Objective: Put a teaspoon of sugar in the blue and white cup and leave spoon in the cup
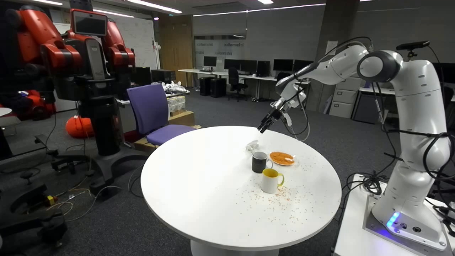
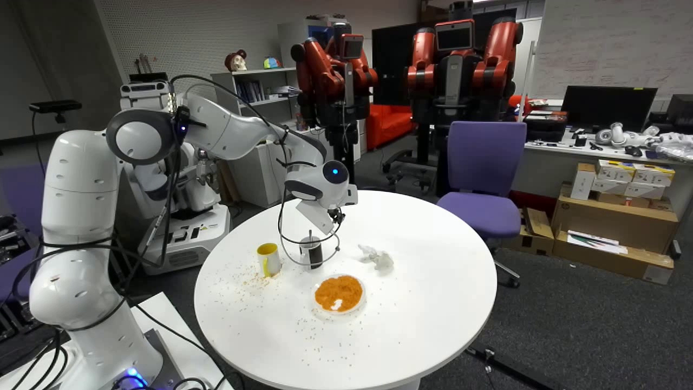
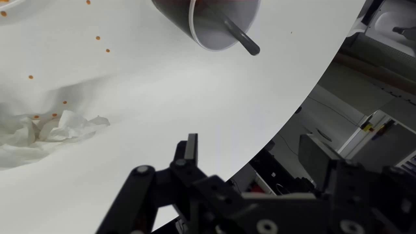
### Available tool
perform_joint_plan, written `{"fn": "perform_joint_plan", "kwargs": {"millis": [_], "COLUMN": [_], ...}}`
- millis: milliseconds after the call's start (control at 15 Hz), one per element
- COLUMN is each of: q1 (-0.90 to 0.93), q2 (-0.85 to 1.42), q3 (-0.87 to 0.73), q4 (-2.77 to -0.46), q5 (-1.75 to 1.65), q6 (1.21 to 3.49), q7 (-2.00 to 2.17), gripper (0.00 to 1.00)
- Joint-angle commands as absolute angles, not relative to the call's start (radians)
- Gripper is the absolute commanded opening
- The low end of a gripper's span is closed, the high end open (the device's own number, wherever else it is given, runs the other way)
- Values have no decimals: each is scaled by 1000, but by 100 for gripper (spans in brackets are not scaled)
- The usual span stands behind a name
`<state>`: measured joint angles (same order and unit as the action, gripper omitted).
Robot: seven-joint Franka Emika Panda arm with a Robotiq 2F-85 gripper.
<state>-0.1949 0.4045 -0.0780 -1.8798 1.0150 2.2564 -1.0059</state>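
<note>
The blue and white cup, dark with a pale inside, stands on the table in both exterior views (image 2: pixel 316 254). It shows at the top of the wrist view (image 3: pixel 175 13). A grey rounded handle, like a spoon's (image 3: pixel 244 39), leans out of its mouth; its lower end is hidden in the cup. A plate (image 2: pixel 364 295) of orange grains stands beside the cup. My gripper (image 3: pixel 248 139) is open and empty. It hangs above the table, beyond the dark cup, in an exterior view (image 1: pixel 264 131).
A white mug with yellow inside (image 1: pixel 269 184) stands close to the dark cup. A crumpled white tissue (image 3: pixel 61 130) lies near the plate. Loose grains are scattered round the mug and plate. The round table's edge (image 3: pixel 292 112) crosses the wrist view. A purple chair (image 2: pixel 482 211) stands beside the table.
</note>
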Motion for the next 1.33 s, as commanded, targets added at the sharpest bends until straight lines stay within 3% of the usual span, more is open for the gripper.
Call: {"fn": "perform_joint_plan", "kwargs": {"millis": [0, 267, 400, 800, 1267], "q1": [-174, -192, -214, -244, -233], "q2": [230, 80, -5, -228, -250], "q3": [-119, -149, -157, -265, -315], "q4": [-1995, -2036, -2036, -1996, -1978], "q5": [865, 510, 398, 338, 341], "q6": [2265, 2154, 1988, 1593, 1567], "q7": [-849, -683, -665, -785, -778], "gripper": [100, 100, 100, 100, 100]}}
